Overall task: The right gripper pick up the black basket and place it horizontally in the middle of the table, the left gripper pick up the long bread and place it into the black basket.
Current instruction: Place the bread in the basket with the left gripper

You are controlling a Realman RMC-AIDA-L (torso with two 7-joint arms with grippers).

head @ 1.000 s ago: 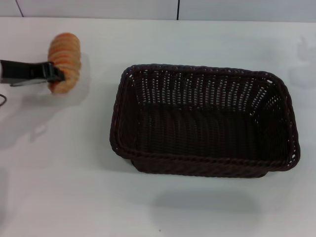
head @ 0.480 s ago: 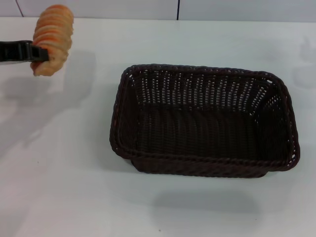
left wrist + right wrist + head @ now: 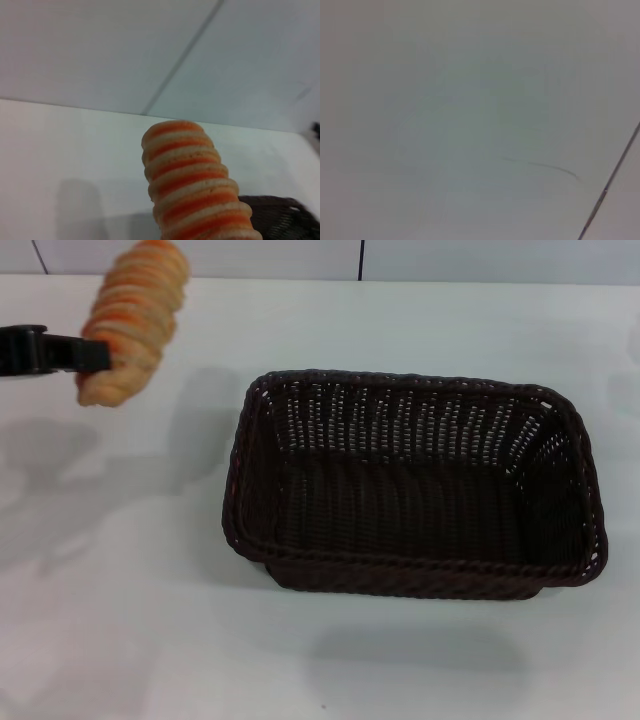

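Black basket (image 3: 413, 485), one long bread (image 3: 132, 322)

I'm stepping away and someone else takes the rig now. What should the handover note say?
Left gripper: shut on the long bread, held in the air over the table, to the left of the black basket.
Right gripper: not in view.
Done: basket lies lengthwise mid-table, empty.
Left: carry the bread over the basket and release it inside.

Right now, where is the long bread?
In the head view, the long bread is held by the left gripper above the table, far left of the black basket.
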